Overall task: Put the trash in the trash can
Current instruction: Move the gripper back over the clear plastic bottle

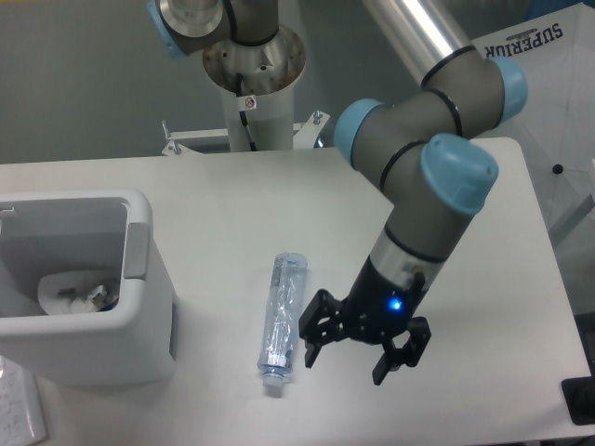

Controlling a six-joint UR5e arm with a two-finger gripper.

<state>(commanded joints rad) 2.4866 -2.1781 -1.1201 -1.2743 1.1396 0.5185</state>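
Observation:
The long crushed clear bottle lies on the white table, its white cap towards the front edge. My gripper hangs just right of the bottle's lower half, high over the table, open and empty, jaws spread apart. The pale grey-white trash can stands at the left with a grey tab on its right rim. A crumpled pale item lies inside the can; I cannot tell if it is the wrapper with green marks.
The arm's base column stands at the back edge of the table. A white sheet lies at the front left corner. A white panel with lettering stands beyond the right edge.

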